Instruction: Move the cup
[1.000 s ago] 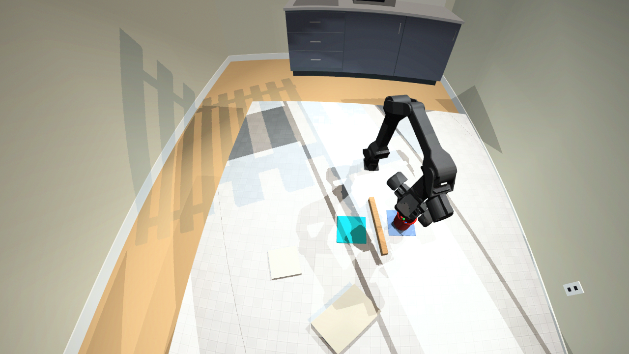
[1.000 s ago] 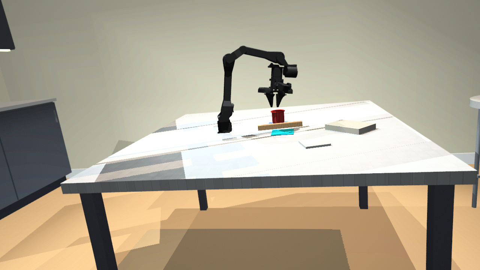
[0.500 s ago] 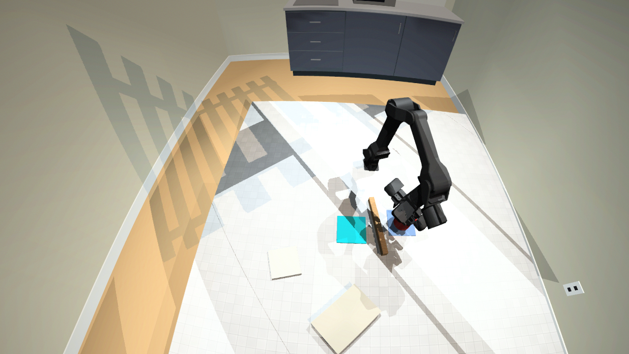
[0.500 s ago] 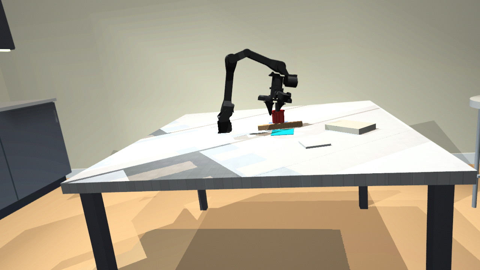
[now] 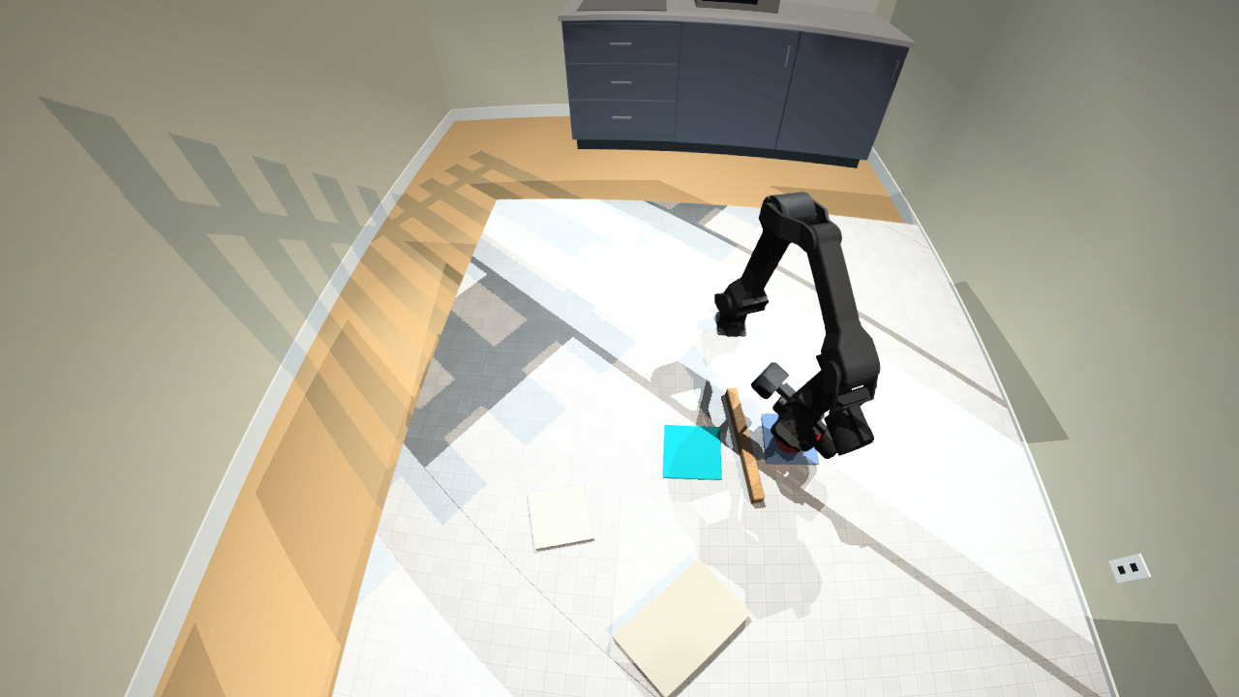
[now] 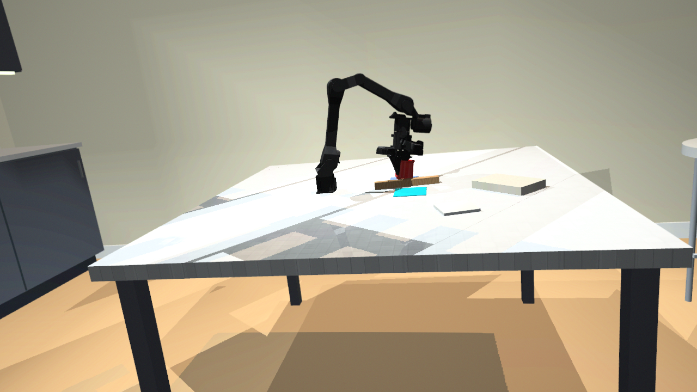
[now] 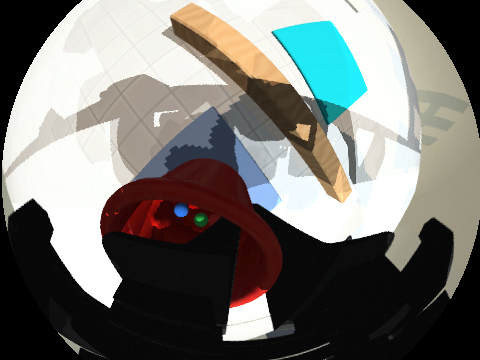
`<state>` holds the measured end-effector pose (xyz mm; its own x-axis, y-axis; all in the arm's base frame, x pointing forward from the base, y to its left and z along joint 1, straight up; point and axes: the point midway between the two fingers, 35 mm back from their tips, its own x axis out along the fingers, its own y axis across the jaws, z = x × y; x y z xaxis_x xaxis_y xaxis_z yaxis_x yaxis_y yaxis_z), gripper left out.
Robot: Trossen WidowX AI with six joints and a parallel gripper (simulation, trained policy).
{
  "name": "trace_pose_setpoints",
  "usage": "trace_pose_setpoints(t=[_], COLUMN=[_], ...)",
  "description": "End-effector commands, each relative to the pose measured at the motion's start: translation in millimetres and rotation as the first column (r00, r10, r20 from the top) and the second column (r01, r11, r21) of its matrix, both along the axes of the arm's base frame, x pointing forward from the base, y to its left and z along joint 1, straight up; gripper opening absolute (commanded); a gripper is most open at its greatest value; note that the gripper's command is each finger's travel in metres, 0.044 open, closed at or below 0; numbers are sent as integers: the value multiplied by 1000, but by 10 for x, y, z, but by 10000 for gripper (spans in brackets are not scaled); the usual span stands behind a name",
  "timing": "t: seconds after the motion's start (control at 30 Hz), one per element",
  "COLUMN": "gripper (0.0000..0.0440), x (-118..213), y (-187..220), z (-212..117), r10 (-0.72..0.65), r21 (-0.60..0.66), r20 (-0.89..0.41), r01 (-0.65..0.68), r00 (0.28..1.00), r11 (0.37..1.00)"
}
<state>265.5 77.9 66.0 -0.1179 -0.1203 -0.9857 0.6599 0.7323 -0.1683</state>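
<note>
Looking from the exterior side, we are seeing the black arm (image 5: 836, 290) (image 6: 332, 116) arching from left to right over the desk (image 5: 485, 597) (image 6: 370, 265) (image 7: 100, 42), with its hand (image 5: 788, 436) (image 6: 401, 170) (image 7: 245, 208) pointing down. We are finding the hand nearly closed, its fingers pinching the wall of the red cup (image 5: 784, 447) (image 6: 406, 169) (image 7: 210, 174), one finger reaching inside the rim and the other staying outside. The cup is standing at the blue pad (image 5: 809, 457) (image 6: 393, 178) (image 7: 192, 131), on the far side of the wooden bar (image 5: 744, 446) (image 6: 407, 183) (image 7: 275, 100); we are not managing to tell whether its base is touching the pad. Inside the cup we are spotting a blue marble (image 7: 181, 209) and a green marble (image 7: 201, 219), while the fingers are hiding part of the interior.

On the near side of the bar, the cyan pad (image 5: 691, 451) (image 6: 410, 191) (image 7: 325, 60) is lying flat, carrying no cup. Farther right, we are seeing a thick cream block (image 5: 681, 627) (image 6: 508, 183) resting on the desk, and a thin pale slab (image 5: 560, 517) (image 6: 456, 209) is lying nearer to us, between the block and the cyan pad from left to right

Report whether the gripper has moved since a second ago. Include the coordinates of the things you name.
Yes, downward: in the exterior view, the gripper (image 5: 790, 433) (image 6: 399, 171) (image 7: 245, 208) hung well above the wooden bar (image 5: 751, 468) (image 6: 423, 181) (image 7: 240, 50); now its fingertips appear just above the bar's top edge.
</note>
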Motion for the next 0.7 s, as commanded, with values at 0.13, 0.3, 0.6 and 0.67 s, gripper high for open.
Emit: trace_pose_setpoints(t=[0.13, 0.3, 0.6, 0.67], gripper=[13, 5, 0, 0], x=[-40, -29, -14, -7], y=[-47, -53, -84, -96], z=[-11, 51, 273, 346], r10=[-2, -17, -72, -89], r21=[-11, -7, 8, 15], r20=[-9, 4, 37, 48], r01=[2, 17, 72, 89], r00=[1000, 1000, 997, 995], r11=[1000, 1000, 997, 996])
